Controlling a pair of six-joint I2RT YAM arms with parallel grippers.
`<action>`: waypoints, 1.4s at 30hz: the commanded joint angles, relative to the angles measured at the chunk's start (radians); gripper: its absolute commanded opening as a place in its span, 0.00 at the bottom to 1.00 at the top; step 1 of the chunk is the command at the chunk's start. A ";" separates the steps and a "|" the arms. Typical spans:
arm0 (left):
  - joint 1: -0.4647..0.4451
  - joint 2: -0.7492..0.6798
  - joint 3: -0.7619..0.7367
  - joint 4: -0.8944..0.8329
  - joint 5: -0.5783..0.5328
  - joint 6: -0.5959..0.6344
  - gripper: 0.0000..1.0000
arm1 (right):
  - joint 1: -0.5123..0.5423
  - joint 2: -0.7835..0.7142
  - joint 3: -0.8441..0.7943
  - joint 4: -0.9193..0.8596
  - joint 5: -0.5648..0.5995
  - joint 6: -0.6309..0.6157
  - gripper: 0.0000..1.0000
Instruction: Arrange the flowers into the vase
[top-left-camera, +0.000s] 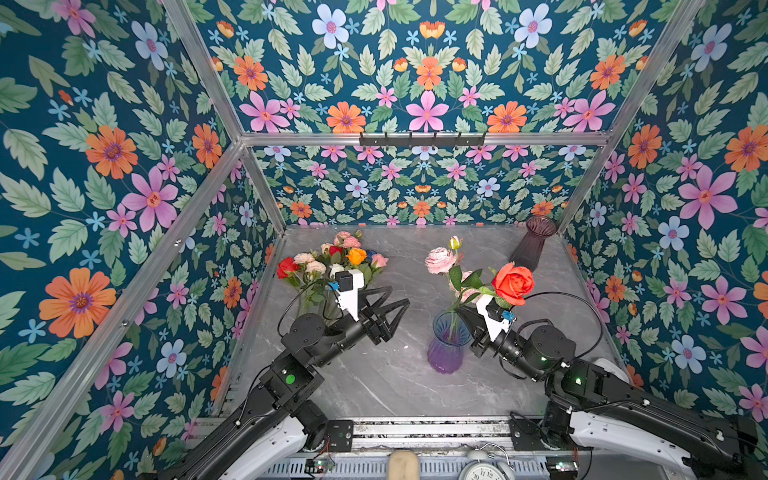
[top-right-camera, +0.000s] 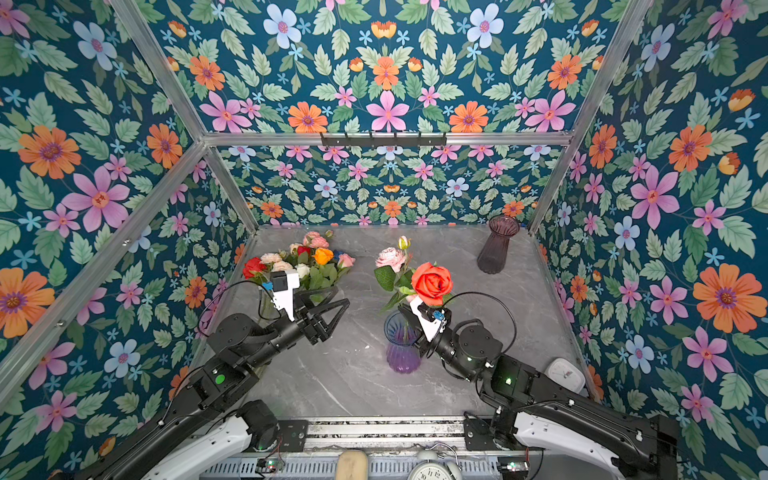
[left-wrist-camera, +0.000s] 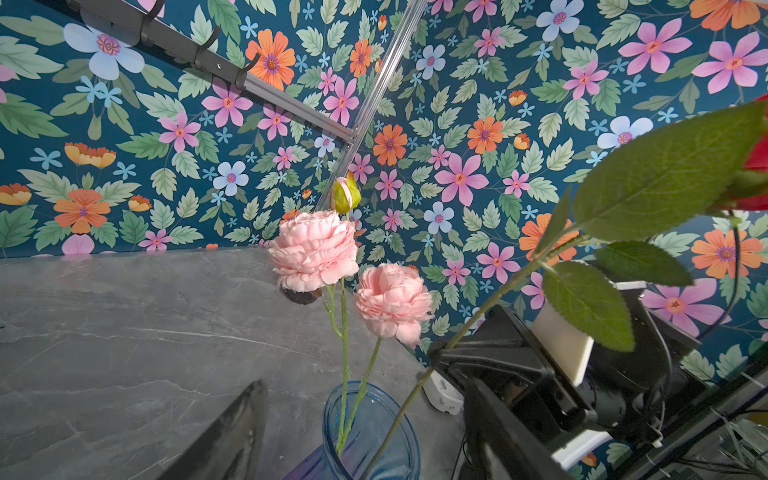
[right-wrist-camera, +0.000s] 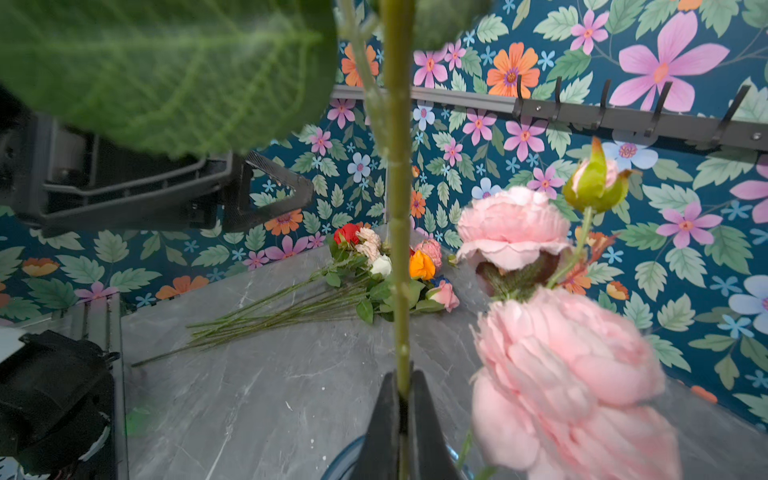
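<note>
Right wrist view, and the right end effector (right-wrist-camera: 401, 388) is clamped tight on the green stem of the red-orange rose (top-left-camera: 513, 282), with the stem's lower end inside the mouth of the blue-and-purple glass vase (top-left-camera: 446, 349), alongside two pink peony blooms (top-left-camera: 440, 261). Across from it the left end effector (top-left-camera: 400, 296) hangs with jaws spread wide, holding nothing, near the mixed bunch of leafy flowers (top-left-camera: 332, 259) lying on the grey marble table (top-left-camera: 395, 386)

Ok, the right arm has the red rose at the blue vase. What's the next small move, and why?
Probably open the right gripper. Its jaws are shut on the red rose stem just above the vase, and the stem's end is already inside the mouth beside the pink blooms.
</note>
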 joint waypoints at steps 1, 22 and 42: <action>0.001 -0.005 -0.005 0.035 0.008 -0.004 0.76 | 0.000 0.005 -0.007 -0.025 0.035 0.031 0.00; 0.001 -0.002 0.000 0.035 0.010 0.001 0.76 | 0.000 -0.041 -0.048 -0.049 0.026 0.064 0.46; 0.001 0.021 0.243 -0.542 -0.681 0.018 0.84 | 0.000 -0.262 0.033 -0.337 -0.364 0.118 0.50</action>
